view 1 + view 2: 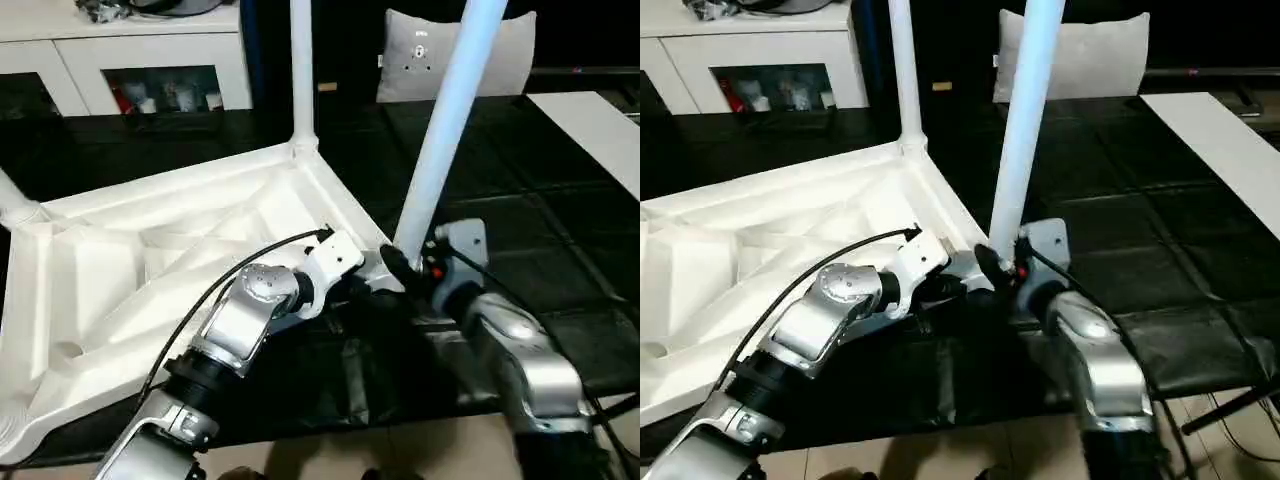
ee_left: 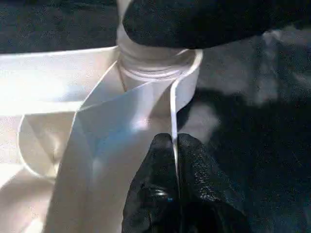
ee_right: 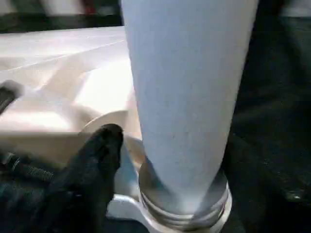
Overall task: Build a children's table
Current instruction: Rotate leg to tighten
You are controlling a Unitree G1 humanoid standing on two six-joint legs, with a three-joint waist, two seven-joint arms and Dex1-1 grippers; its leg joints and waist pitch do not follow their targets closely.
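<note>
The children's table [image 1: 180,250] lies upside down on the big black-covered table [image 1: 520,230], its ribbed underside facing up, and the build looks well under way. One leg [image 1: 301,70] stands upright in the far corner socket, and a stub of another white leg [image 1: 15,205] shows at the left corner. A third leg [image 1: 445,120] stands in the near right corner socket [image 3: 180,213], leaning a little toward the right; its threaded base seems seated in the collar, but whether it is fully home I cannot tell. The near left corner runs out of view, so the fourth leg remains unconfirmed. The left end effector [image 2: 172,160] is pressed together, pinching the thin edge wall of the top just beside that socket, apparently steadying the piece. The right end effector [image 1: 410,268] sits at the foot of the leaning leg, one black finger [image 3: 97,160] beside the collar; whether it grips the leg or stands spread I cannot tell. Behind the black table stand a white cabinet [image 1: 150,60] with small items in its window and a grey cushion [image 1: 420,60]; a white board [image 1: 590,130] lies at the far right. The left arm's black cable [image 1: 220,280] loops over the upturned top and could snag on its ribs.
</note>
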